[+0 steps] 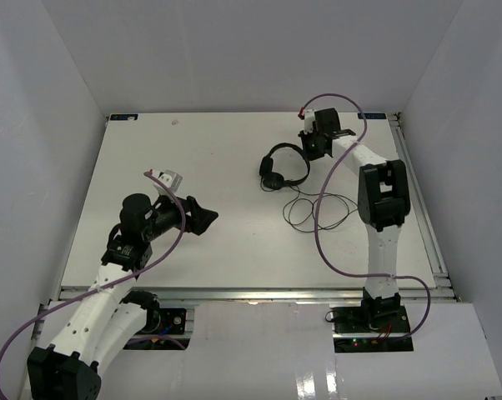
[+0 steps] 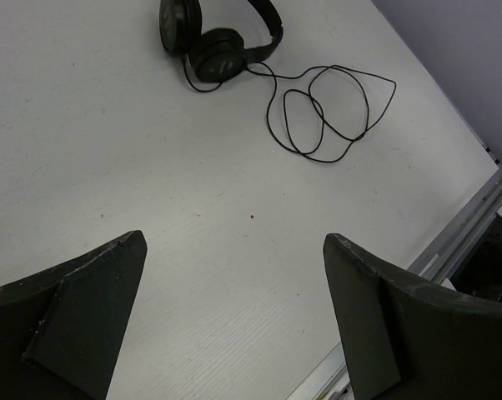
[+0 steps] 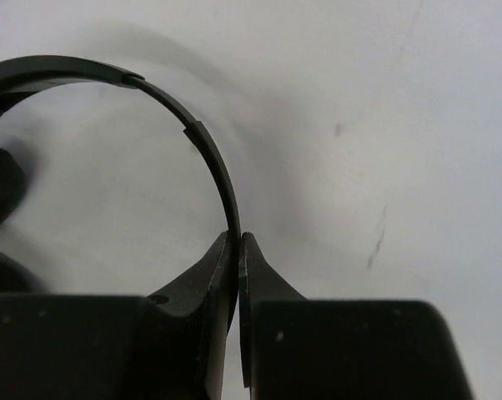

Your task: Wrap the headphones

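The black headphones point(image 1: 283, 165) lie at the back right of the white table, their two earcups point(image 1: 272, 179) at the near-left end. Their thin black cord point(image 1: 318, 208) lies in loose loops on the table nearer the front. My right gripper point(image 1: 311, 147) is shut on the thin headband point(image 3: 203, 142) at the arch's far right end. In the left wrist view the headphones point(image 2: 213, 42) show at the top with the cord point(image 2: 326, 112) looped to their right. My left gripper point(image 1: 203, 217) is open and empty, well above the table at left centre, well apart from the headphones.
The table's metal front rail point(image 1: 259, 293) runs along the near edge and shows in the left wrist view point(image 2: 464, 229). Purple arm cables point(image 1: 326, 242) hang over the left and right sides of the table. White enclosure walls point(image 1: 51, 100) stand on three sides.
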Controlling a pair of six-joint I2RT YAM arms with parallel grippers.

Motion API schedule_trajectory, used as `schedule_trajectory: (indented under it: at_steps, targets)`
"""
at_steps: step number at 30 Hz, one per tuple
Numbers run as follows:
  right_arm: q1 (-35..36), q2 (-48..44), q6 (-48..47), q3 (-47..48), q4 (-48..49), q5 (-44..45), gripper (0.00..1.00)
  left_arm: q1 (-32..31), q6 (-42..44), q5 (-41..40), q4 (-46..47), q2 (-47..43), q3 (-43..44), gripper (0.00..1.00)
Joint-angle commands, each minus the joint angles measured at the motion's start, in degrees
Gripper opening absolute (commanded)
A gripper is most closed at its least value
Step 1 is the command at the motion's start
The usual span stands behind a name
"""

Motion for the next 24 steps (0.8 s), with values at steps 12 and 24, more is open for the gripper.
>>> schedule_trajectory:
  at_steps: [12,24]
  targets:
    - [0.6,-59.2,1.1,-41.2,3.8,-3.7,0.08,-19.9,-12.2,-0.9,14.4,2.3,-5.9,0.96]
    - [-6.3,-80.2,3.6,-47.8,-2.8,-14.6,0.08,-53.4,-5.4,-31.6,30.6,17.8,-7.2,0.95]
